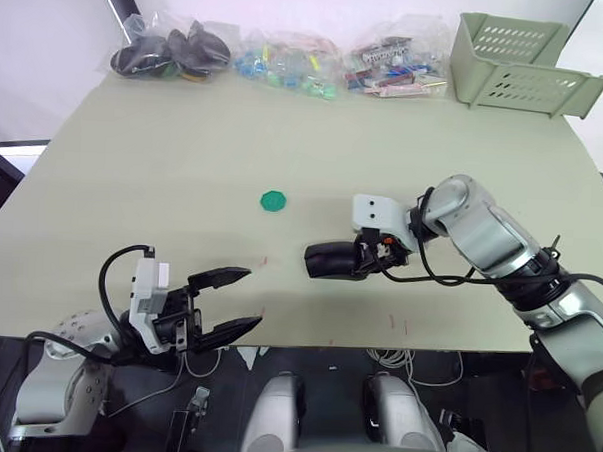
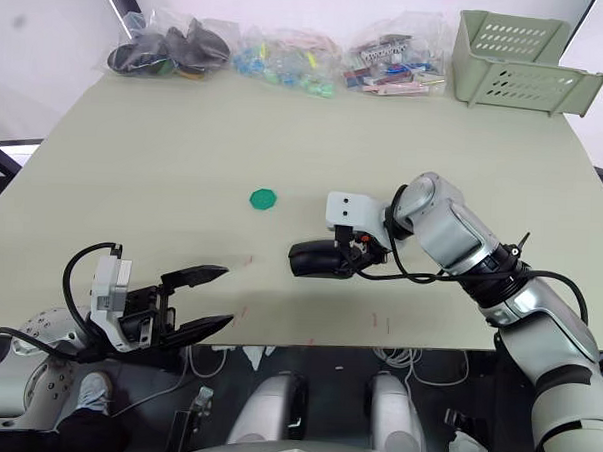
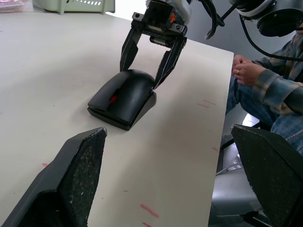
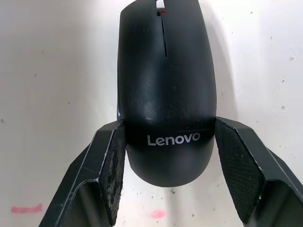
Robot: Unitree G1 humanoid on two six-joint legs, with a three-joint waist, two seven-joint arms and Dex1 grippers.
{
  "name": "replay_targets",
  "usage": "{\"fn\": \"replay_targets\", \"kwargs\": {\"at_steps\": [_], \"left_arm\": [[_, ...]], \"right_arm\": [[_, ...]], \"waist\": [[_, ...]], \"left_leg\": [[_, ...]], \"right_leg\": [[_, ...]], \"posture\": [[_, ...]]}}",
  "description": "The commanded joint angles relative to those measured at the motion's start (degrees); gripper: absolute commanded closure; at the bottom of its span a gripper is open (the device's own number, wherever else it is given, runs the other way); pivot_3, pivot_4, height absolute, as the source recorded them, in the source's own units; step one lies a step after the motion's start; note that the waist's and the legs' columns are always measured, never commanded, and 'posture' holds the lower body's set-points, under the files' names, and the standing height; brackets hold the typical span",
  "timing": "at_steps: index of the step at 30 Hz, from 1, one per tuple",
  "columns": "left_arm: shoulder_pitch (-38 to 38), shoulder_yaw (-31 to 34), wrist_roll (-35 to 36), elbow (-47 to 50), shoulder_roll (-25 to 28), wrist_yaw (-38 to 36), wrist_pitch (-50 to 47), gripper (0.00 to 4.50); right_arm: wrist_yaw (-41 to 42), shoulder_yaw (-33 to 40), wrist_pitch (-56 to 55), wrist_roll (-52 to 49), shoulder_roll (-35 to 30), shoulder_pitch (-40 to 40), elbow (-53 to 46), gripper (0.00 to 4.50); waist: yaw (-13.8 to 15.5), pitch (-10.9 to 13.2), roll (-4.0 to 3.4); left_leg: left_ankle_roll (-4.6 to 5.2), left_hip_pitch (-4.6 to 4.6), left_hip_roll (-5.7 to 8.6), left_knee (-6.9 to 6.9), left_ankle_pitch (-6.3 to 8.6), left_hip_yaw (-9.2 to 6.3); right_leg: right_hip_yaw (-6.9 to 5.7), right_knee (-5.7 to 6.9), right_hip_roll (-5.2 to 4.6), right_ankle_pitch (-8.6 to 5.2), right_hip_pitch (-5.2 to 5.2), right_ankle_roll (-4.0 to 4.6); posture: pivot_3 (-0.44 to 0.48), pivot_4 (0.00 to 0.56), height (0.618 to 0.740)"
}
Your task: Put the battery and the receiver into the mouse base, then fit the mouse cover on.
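The mouse cover [image 4: 165,80], glossy black with white lettering, sits on top of the mouse base [image 3: 115,119] on the table, right of centre. Only the base's lower rim shows under the cover. My right gripper [image 1: 356,260] straddles the lettered rear end of the cover, with both pads [image 4: 113,165] touching its sides. My left gripper [image 1: 251,298] hangs open and empty over the table's front edge at the left, well apart from the mouse. The battery and the receiver are hidden.
A round green disc [image 1: 274,200] lies mid-table. Along the back edge are several plastic bags of parts [image 1: 289,60] and a pale green basket [image 1: 519,65]. A person's hand [image 3: 246,71] and plaid sleeve show beyond the table's edge.
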State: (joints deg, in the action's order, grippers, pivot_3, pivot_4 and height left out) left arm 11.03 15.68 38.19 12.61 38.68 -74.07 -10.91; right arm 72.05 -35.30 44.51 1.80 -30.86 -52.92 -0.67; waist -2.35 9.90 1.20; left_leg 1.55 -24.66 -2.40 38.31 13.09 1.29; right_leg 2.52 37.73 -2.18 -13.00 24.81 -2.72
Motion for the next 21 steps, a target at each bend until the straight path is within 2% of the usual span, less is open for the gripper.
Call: {"fn": "replay_targets", "kwargs": {"at_steps": [1, 18, 20, 21], "left_arm": [[-0.19, 0.46, 0.39, 0.93, 0.31, -0.30, 0.81, 0.00], [0.16, 0.54, 0.42, 1.21, 0.32, -0.24, 0.75, 0.00], [0.16, 0.53, 0.42, 1.21, 0.31, -0.23, 0.76, 0.00], [0.16, 0.51, 0.42, 1.22, 0.30, -0.22, 0.75, 0.00]], "right_arm": [[-0.02, 1.35, -0.40, -0.36, -0.07, -1.70, -1.12, 2.09], [0.56, 1.14, -0.21, -0.54, -0.58, -1.44, -1.83, 2.09], [0.58, 1.17, -0.20, -0.55, -0.57, -1.45, -1.82, 1.17], [0.59, 1.19, -0.18, -0.57, -0.59, -1.44, -1.83, 0.95]], "waist": [[0.00, 0.00, 0.00], [0.01, 0.00, 0.00], [0.01, 0.00, 0.00], [0.01, 0.00, 0.00]], "left_leg": [[0.00, 0.00, 0.00, 0.00, 0.00, 0.00], [0.00, -0.01, 0.00, 0.00, 0.00, 0.00], [0.00, -0.01, 0.01, 0.00, 0.00, 0.00], [0.00, -0.01, 0.01, 0.00, 0.00, 0.00]], "right_leg": [[0.00, 0.00, 0.00, 0.00, 0.00, 0.00], [0.00, -0.01, -0.01, 0.00, 0.00, 0.00], [0.00, -0.01, -0.01, 0.00, 0.00, 0.00], [0.00, -0.01, -0.01, 0.00, 0.00, 0.00]], "posture": [[0.000, 0.150, 0.740], [0.000, 0.150, 0.740], [0.000, 0.150, 0.740], [0.000, 0.150, 0.740]]}}
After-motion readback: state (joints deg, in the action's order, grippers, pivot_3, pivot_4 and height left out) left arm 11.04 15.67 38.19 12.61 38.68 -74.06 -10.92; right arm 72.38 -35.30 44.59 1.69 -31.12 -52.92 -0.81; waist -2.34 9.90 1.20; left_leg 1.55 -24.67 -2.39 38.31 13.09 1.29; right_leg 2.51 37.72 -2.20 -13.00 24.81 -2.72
